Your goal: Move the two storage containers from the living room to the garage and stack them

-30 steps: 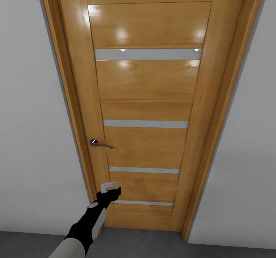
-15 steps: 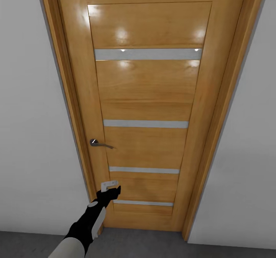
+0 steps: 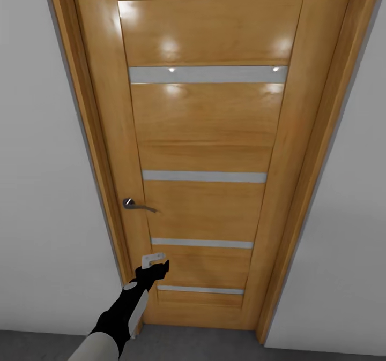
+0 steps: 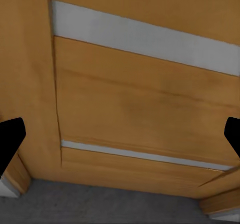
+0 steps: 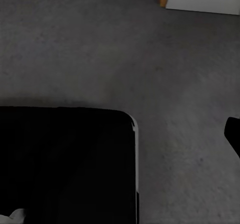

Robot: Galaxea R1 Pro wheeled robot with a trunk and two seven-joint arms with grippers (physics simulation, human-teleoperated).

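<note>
We face a closed wooden door (image 3: 206, 152), honey-coloured and glossy, with four pale grey horizontal strips set across its panels and small ceiling-light reflections near its top. A matching wooden frame (image 3: 88, 136) surrounds it, and plain white walls (image 3: 43, 189) stand on either side. A metal lever handle (image 3: 136, 205) sits on the door's left side, about halfway down.

Below the door runs a strip of dark grey, rough concrete floor (image 3: 214, 342). In the right wrist view the same mottled grey floor (image 5: 125, 54) spreads out, with a black, rounded part of our own body (image 5: 65, 164) over it.

Our left arm reaches forward and up from the lower left of the head view. Its left gripper (image 3: 154, 264) is raised close to the door's lower left part, below the handle. In the left wrist view its two dark fingertips (image 4: 11, 139) stand wide apart with nothing between them.

We cannot tell how the right gripper's fingers stand; one dark fingertip (image 5: 233, 134) shows at the picture's edge.
</note>
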